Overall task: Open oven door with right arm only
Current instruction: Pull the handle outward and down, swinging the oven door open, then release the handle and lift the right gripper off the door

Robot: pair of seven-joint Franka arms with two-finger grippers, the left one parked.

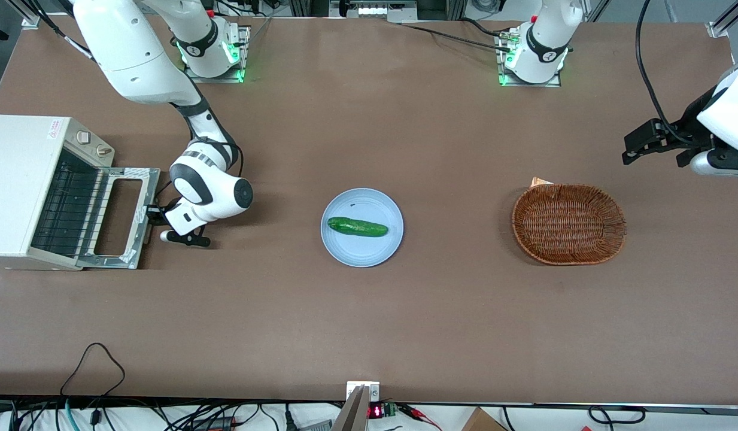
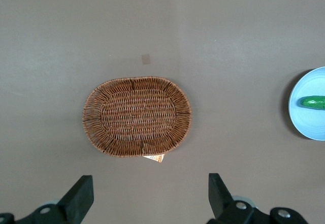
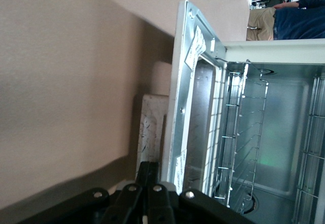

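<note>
On the tabletop (image 1: 369,323) stand 1 toaster oven (image 1: 21,185) with 1 oven door (image 1: 120,218) folded down and 2 knobs (image 1: 93,143) on top. There are also 1 blue plate (image 1: 361,251) carrying 1 cucumber (image 1: 357,227), and 1 wicker basket (image 1: 568,223). 1 right arm (image 1: 135,66) reaches in, its 1 end effector (image 1: 156,214) just beside the door's edge.

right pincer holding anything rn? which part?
No, nothing. The pincer sits at the outer edge of the lowered oven door, where its handle would be, but no view shows a grip.
</note>
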